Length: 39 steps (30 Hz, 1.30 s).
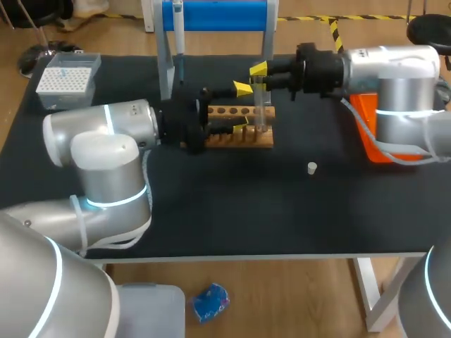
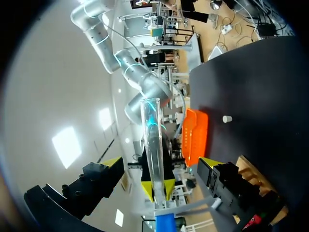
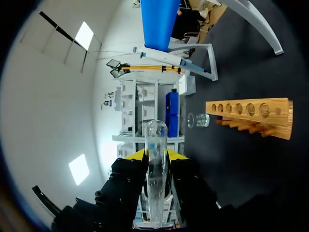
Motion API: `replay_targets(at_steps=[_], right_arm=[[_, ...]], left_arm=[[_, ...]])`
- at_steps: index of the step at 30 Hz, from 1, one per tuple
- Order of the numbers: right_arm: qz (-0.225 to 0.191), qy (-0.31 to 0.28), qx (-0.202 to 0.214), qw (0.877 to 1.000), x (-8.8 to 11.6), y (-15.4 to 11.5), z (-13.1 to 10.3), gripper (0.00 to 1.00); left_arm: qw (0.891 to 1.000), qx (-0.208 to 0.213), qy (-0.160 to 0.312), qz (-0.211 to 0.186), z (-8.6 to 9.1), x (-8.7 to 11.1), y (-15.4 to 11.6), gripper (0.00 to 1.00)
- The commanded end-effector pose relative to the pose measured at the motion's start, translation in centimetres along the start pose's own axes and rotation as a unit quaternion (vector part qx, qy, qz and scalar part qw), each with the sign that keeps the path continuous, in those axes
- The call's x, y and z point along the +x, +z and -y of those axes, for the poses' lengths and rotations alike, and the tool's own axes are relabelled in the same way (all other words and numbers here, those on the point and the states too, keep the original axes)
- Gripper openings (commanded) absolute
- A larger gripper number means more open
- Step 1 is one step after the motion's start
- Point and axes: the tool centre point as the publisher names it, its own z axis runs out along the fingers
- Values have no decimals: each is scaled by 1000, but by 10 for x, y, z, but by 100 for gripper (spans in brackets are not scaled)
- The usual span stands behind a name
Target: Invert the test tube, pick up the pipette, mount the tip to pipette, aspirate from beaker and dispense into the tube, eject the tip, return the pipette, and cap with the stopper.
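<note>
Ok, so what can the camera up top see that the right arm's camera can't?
Only the head view shows the little white stopper, the tip box at the far left corner, and the left gripper, open. Only the right wrist view shows the glass beaker, near one end of the wooden rack. Both show the test tube clamped in the right gripper, that rack, and the blue stand.
</note>
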Motion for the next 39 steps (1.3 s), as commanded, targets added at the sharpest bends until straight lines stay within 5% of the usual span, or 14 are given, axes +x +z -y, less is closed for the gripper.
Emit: replay_targets(at_steps=[1, 7, 10, 13, 15, 27, 36, 37, 39], right_arm=[[-1, 1, 8, 1000, -2, 6, -5, 0], [-2, 1, 17, 1000, -4, 11, -7, 0], [-1, 1, 20, 1000, -6, 13, -8, 0], [2, 1, 24, 1000, -8, 13, -8, 0], [1, 1, 25, 1000, -9, 14, -8, 0], [0, 0, 28, 1000, -9, 14, -9, 0], [1, -1, 30, 1000, -8, 14, -9, 0], [1, -1, 30, 1000, -8, 14, -9, 0], [0, -1, 32, 1000, -7, 14, -8, 0]], left_arm=[[1000, 7, 3, -2, -6, -1, 15, 100], [1000, 24, -1, -15, -5, -2, 21, 91], [999, 28, -4, -18, -4, -1, 21, 68], [999, 30, -5, -19, -4, -1, 21, 62], [999, 33, -8, -16, -3, -2, 21, 49], [998, 54, -15, -23, 1, 2, 26, 38], [998, 60, -18, -26, 2, 4, 26, 12], [998, 60, -18, -26, 2, 4, 26, 0], [998, 60, -19, -26, 2, 4, 26, 0]])
